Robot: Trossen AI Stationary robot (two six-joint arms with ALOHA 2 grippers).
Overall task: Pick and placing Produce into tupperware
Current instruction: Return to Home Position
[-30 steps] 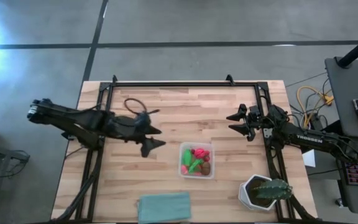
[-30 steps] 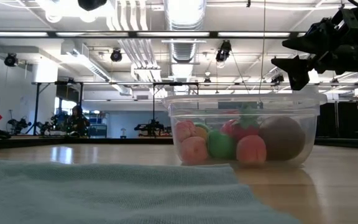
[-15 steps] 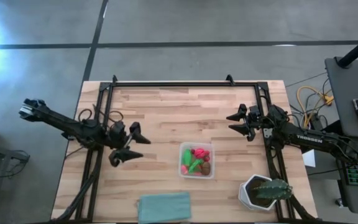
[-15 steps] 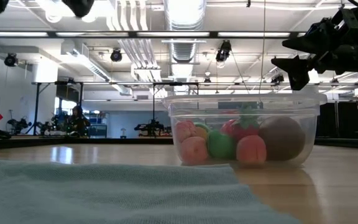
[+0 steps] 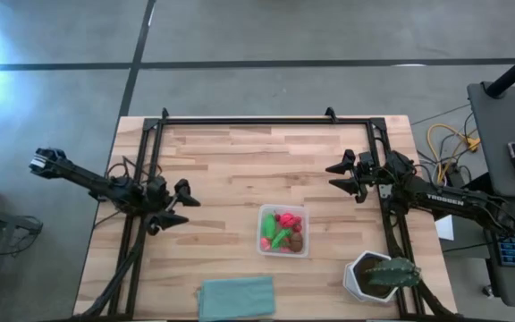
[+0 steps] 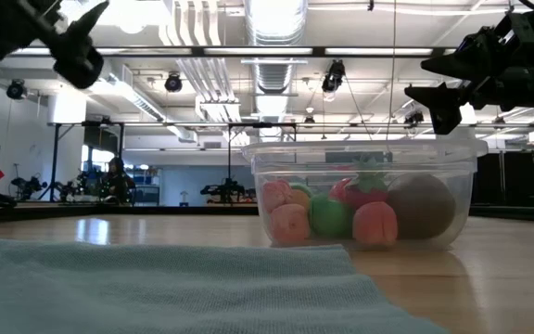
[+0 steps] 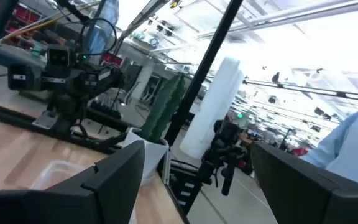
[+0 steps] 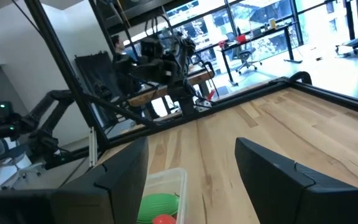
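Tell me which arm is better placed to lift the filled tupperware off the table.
Right, likely. The right gripper hangs open nearer the tupperware, which its wrist view shows just ahead. The left gripper sits farther off, by the left edge of the table.

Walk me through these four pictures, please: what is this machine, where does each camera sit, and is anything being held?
It is a robot with two dark arms at a wooden table. Each arm ends in a two-finger gripper. One picture looks straight down on the table, one looks level across the tabletop, and the other two come from a camera on each wrist. On the table are a clear plastic rectangular box filled with small toy fruits and vegetables, a flat teal cloth and a white hexagonal pot with a green plant. The left gripper hangs over the table's left part, and the right gripper hangs over its right part. Both are open and hold nothing.
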